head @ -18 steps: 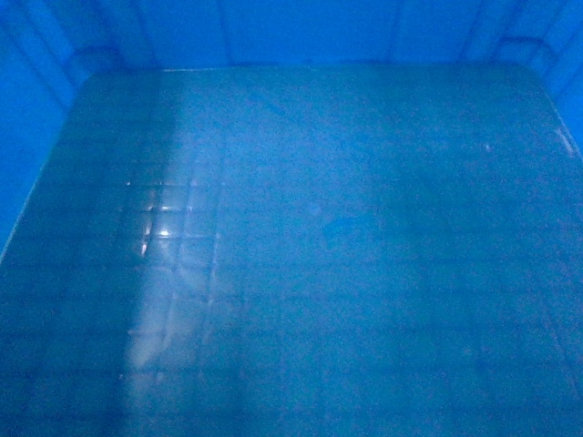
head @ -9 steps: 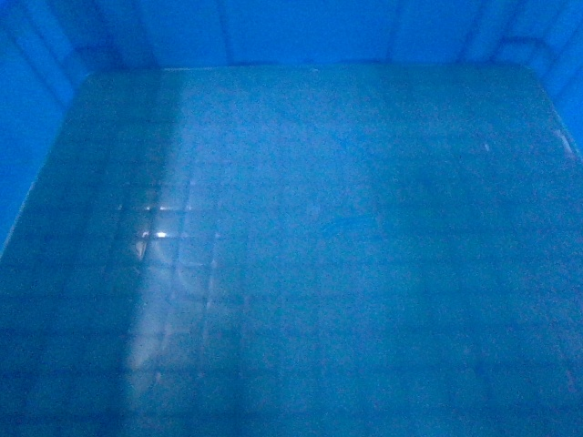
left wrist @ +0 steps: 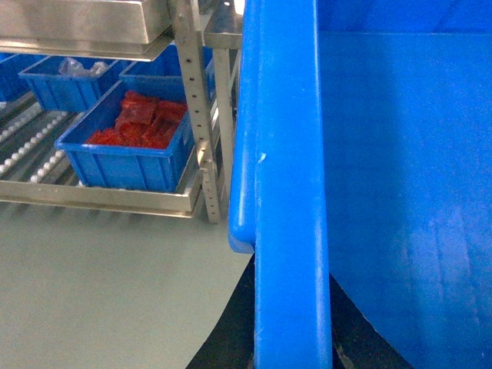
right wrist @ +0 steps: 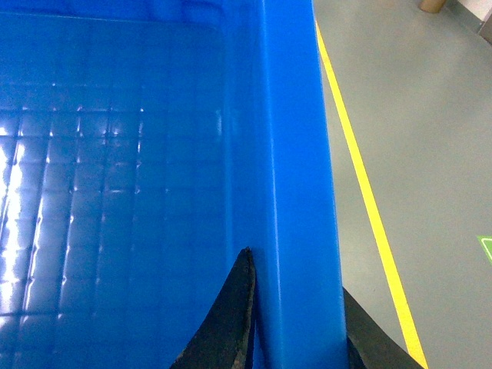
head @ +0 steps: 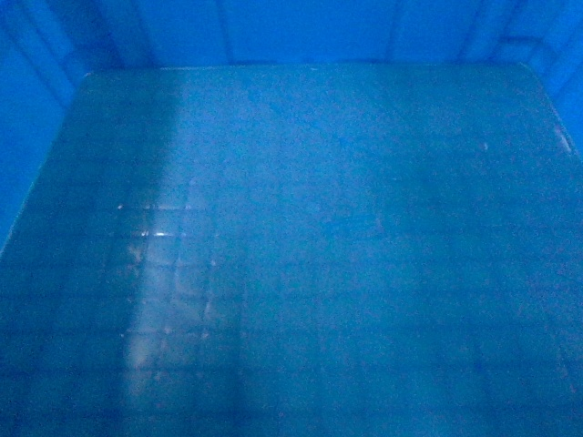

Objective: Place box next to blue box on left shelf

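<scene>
My head view is filled by the box (head: 301,255) floor, so I can't see either arm or the shelf (left wrist: 46,165) there. Both wrist views crop the box rim; gripper fingers are mostly cut off at the bottom edges.

The right claw (right wrist: 296,338) clamps the box (right wrist: 115,192) rim, one dark finger (right wrist: 227,323) inside, one outside; the left claw (left wrist: 288,338) straddles the opposite rim likewise, dark fingers either side
</scene>
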`<state>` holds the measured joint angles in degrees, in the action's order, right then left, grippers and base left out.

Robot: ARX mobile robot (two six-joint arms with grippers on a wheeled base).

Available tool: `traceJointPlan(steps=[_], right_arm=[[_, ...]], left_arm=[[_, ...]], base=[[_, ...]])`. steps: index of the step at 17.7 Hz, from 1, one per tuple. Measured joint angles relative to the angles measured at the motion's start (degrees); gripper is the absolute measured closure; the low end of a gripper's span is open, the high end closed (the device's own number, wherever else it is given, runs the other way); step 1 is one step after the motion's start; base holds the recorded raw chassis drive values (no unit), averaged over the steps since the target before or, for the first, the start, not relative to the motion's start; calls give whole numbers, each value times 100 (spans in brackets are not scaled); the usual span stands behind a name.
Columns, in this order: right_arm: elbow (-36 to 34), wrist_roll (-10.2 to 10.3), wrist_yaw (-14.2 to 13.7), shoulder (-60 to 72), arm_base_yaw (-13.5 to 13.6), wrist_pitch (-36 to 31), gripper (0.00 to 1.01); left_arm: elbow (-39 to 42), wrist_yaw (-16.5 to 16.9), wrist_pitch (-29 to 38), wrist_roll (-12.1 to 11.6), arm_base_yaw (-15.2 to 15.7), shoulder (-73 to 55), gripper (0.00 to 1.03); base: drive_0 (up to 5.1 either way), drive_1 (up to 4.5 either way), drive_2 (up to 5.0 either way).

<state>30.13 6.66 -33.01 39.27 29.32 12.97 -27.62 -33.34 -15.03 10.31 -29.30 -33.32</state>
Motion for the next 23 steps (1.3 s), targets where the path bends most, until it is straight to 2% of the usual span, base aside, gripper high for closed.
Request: traceJointPlan(steps=[11,14,23], right_arm=[[0,4,-2,-4,0,11,87],[0,7,2,11,0,7,87],[0,2,-2,-7,-2,11,87]], left_arm=[[0,4,7,-4,-2,4,96],[0,4,11,-2,4,-7,96],[0,9,2,-2,2,-4,96]], base=[[1,402,-400],[0,0,0],[-481,263,263]])
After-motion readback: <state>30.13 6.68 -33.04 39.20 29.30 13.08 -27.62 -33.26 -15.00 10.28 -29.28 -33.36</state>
